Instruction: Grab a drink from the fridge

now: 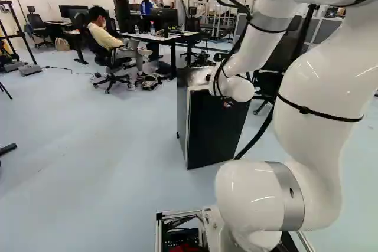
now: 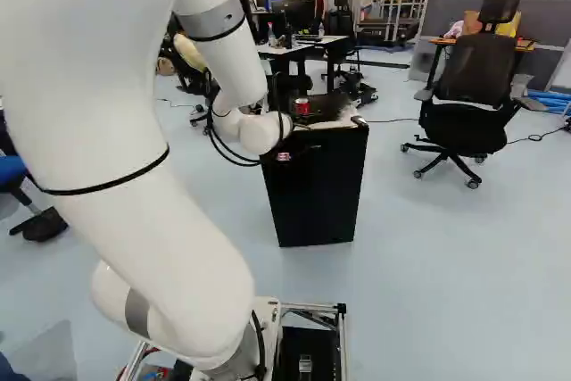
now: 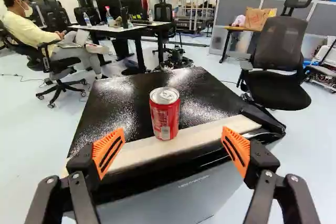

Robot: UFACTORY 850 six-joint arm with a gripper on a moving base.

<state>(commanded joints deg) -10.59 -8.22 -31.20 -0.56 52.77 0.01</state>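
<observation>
I take twelve o'clock as straight out along my gripper [image 3: 174,131]; the red can [image 3: 165,116] sits almost dead on it, perhaps a touch toward eleven; it stands upright on top of the dark fridge [image 3: 113,106], its foot at the pale strip [image 3: 197,137] along the near edge, so the drink I can see is on the fridge rather than in it. My jaws are spread wide, with nothing pinched; the orange pads [image 3: 108,153] stand at nine and three, and the can rises beyond them, seen through the gap.

The can's long axis runs vertical, across my line of approach; that suits these jaws, which should close on its round sides. The one arm [image 2: 183,238] does all the reaching, from the fridge's near side; I judge this to be the final approach, with the grasp yet to be made; I'd trim slightly toward eleven, ease ahead to twelve until the can is between the pads, then close.

Going in off centre, one pad could nudge it over; coming in low, I might catch the fridge's front edge; the thin can may dent if squeezed hard. The office chair [image 3: 281,56], off around one, looks well out of my path.
</observation>
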